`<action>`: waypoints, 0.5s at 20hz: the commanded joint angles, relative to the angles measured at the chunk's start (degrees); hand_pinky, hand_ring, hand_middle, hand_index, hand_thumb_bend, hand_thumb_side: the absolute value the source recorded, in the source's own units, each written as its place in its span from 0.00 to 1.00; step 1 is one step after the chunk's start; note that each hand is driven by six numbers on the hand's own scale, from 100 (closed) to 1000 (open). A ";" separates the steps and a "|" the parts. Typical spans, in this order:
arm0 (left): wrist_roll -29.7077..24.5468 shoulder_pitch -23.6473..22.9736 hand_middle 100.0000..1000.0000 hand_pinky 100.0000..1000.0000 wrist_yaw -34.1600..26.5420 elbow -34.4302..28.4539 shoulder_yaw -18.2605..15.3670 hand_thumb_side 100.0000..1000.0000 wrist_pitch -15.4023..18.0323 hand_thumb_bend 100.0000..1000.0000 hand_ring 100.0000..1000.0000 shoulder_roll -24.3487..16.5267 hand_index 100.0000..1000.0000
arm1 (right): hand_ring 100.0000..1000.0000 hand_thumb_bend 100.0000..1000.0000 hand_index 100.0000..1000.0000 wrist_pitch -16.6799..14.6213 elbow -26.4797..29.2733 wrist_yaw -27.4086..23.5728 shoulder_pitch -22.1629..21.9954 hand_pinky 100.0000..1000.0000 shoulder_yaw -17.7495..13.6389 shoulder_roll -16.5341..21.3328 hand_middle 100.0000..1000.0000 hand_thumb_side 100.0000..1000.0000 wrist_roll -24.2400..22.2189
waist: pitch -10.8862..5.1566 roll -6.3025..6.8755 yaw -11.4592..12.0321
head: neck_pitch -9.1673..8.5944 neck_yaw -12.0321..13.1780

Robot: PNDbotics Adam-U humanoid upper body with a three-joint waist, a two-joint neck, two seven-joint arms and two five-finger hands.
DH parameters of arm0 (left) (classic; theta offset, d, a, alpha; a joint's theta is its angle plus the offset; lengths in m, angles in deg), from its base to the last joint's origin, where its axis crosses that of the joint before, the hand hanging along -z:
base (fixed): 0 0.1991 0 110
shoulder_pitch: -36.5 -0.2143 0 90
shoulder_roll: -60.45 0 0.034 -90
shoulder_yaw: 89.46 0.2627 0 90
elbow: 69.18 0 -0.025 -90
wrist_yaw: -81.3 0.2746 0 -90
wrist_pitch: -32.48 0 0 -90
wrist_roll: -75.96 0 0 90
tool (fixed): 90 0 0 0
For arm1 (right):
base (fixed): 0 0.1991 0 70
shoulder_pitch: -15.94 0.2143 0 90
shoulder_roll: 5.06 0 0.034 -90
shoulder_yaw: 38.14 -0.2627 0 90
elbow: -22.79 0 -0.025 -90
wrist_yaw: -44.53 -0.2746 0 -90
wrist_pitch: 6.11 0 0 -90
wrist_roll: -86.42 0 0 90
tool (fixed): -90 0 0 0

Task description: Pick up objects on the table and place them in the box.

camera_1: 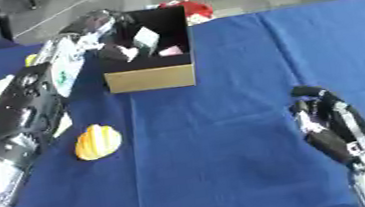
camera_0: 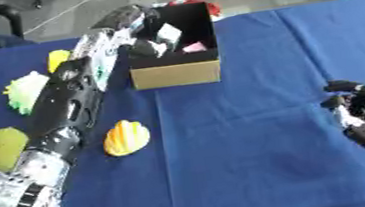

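Placing step: left hand [camera_0: 126,18] at the box [camera_0: 175,74] rim, finger state hidden.
Right hand [camera_1: 320,107] rests open. Next, orange item [camera_0: 126,137] in front of the left hand must be grasped.

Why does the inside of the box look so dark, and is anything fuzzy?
Left eye view: the cardboard box has black inner walls and the left robot hand reaches over it, shading it; the white and pink things inside are soft smudges. Right eye view: the orange ridged object looks slightly blurred, and the right robot hand too.
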 commanded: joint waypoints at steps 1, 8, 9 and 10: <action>-1.28 1.62 0.73 0.78 -2.47 -3.80 -1.20 0.32 0.78 0.08 0.69 -3.35 0.89 | 0.63 0.00 0.78 -0.08 0.79 0.21 0.69 0.73 -0.35 0.59 0.71 0.30 -0.13 | -0.89 -0.05 0.11 | 0.23 -0.14; -6.30 -0.05 0.66 0.77 -12.24 -12.06 -1.85 0.22 3.45 0.08 0.64 -11.31 0.86 | 0.63 0.00 0.78 -0.14 0.81 0.36 0.54 0.73 -0.46 0.91 0.71 0.31 -0.11 | -1.21 0.53 0.82 | 0.23 -0.41; -7.91 -0.67 0.67 0.78 -13.33 -12.97 -1.41 0.22 4.52 0.12 0.65 -12.63 0.86 | 0.63 0.00 0.78 -0.14 0.82 0.40 0.50 0.73 -0.50 0.99 0.71 0.31 -0.10 | -1.26 0.64 0.95 | 0.23 -0.55; -9.77 -1.36 0.68 0.78 -14.00 -13.84 -0.82 0.23 5.80 0.14 0.66 -13.85 0.86 | 0.63 0.00 0.78 -0.12 0.81 0.44 0.45 0.73 -0.56 1.09 0.71 0.31 -0.06 | -1.31 0.77 1.07 | 0.23 -0.65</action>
